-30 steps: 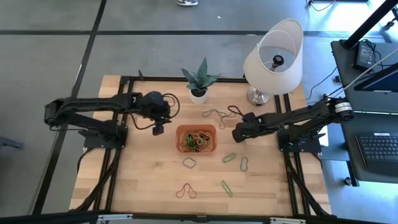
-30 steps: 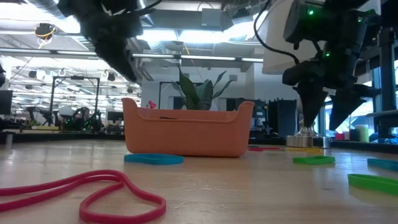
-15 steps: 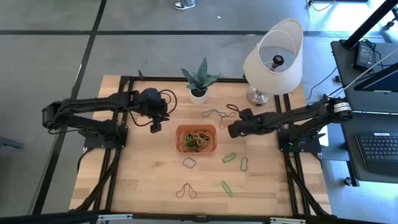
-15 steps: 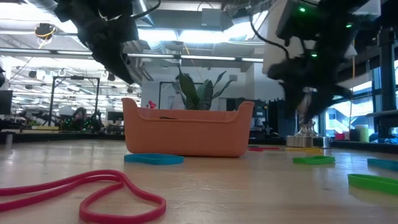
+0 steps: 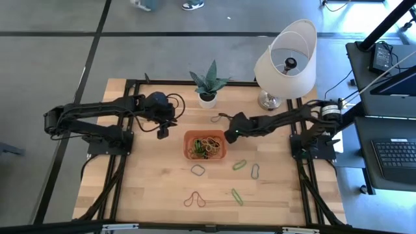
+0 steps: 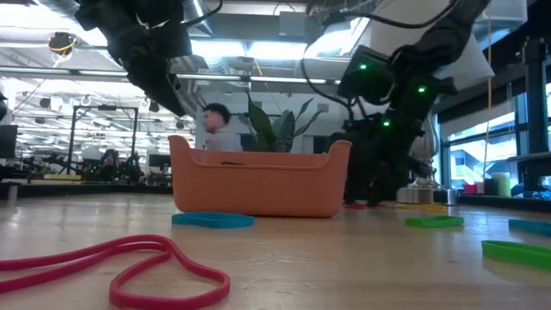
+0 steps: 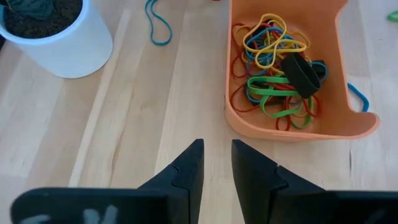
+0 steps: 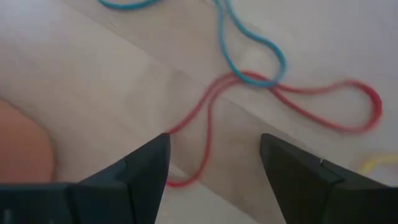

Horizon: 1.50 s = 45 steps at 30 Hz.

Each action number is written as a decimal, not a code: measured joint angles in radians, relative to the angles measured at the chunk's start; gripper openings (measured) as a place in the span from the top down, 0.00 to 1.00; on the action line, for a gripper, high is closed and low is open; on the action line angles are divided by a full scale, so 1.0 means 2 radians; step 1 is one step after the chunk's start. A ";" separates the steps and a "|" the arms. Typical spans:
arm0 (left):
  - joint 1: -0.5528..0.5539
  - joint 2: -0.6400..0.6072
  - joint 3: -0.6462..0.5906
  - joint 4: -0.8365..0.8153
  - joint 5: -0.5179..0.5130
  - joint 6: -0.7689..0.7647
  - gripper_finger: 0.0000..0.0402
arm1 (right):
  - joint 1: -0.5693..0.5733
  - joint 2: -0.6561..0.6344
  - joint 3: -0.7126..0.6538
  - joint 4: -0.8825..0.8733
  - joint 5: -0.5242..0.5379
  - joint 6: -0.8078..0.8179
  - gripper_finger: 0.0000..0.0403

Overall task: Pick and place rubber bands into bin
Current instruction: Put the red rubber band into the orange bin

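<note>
**Right gripper low beside bin, jaws spread over loose bands**

Reaching across the pale wooden slatted table (image 5: 149, 188), the right gripper (image 5: 231, 133) sits just beside the right-hand rim of the small shallow orange-red rectangular plastic bin (image 5: 222, 153). Its jaws are spread wide and hold nothing. The right wrist view places them directly above a thin red rubber band (image 8: 298, 99) crossed by a thin blue rubber band (image 8: 249, 43), both lying flat on the table. An orange edge of the bin shows at the side of that view.

The left gripper (image 5: 162, 132) hangs above the table to the left of the bin, clear of it. Its jaws are nearly together with a narrow gap, and empty.

The bin stands near the table's middle. It contains a tangled heap of thin rubber bands (image 7: 277, 68) in yellow, red, blue, green and black.

Several loops lie loose on the table in front of and to the right of the bin, among them a green loop (image 5: 239, 164) and a dark red twisted loop (image 5: 194, 199).

A white plant pot with a spiky green plant (image 5: 208, 97) stands behind the bin. A white-shaded table lamp (image 5: 286, 55) stands at the far right corner.

A person (image 6: 219, 129) shows in the room beyond the table.
</note>
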 joint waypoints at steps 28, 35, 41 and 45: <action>-0.002 0.000 0.000 0.048 0.000 -0.132 0.81 | 0.003 -0.064 0.078 -0.140 -0.010 -0.160 0.99; -0.013 0.000 0.000 0.078 0.000 -0.192 0.81 | 0.009 -0.160 0.079 -0.129 -0.042 -0.187 1.00; -0.031 0.001 0.000 0.077 -0.025 -0.185 0.81 | 0.041 -0.216 0.079 -0.100 -0.051 -0.221 1.00; -0.043 0.001 0.000 0.075 -0.031 -0.157 0.81 | 0.061 -0.230 0.079 -0.059 -0.074 -0.240 1.00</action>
